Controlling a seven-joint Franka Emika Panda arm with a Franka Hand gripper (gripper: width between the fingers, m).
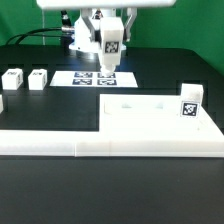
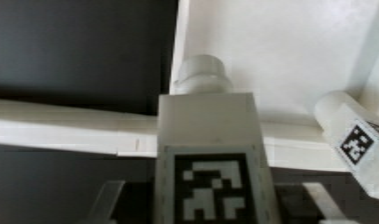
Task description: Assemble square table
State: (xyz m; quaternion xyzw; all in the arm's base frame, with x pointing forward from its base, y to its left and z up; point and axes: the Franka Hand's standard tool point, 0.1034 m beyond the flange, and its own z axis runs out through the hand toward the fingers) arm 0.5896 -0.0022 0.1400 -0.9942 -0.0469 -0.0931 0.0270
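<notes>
My gripper [image 1: 110, 42] is shut on a white tagged leg [image 1: 111, 50] and holds it upright in the air above the far side of the table. In the wrist view the leg [image 2: 207, 140] fills the middle between my fingers [image 2: 115, 200], its threaded end pointing away. The square white tabletop panel [image 1: 150, 112] lies flat at the exterior view's right and shows in the wrist view [image 2: 284, 45]. A second leg [image 1: 190, 102] stands on the panel's right corner and shows in the wrist view [image 2: 355, 135]. Two more legs [image 1: 12, 78] [image 1: 38, 78] lie at the left.
The marker board [image 1: 90, 78] lies below my gripper. The long low white L-shaped rail [image 1: 60, 140] runs along the front and the panel's side. It crosses the wrist view [image 2: 61, 120]. Another white part [image 1: 1, 101] shows at the left edge.
</notes>
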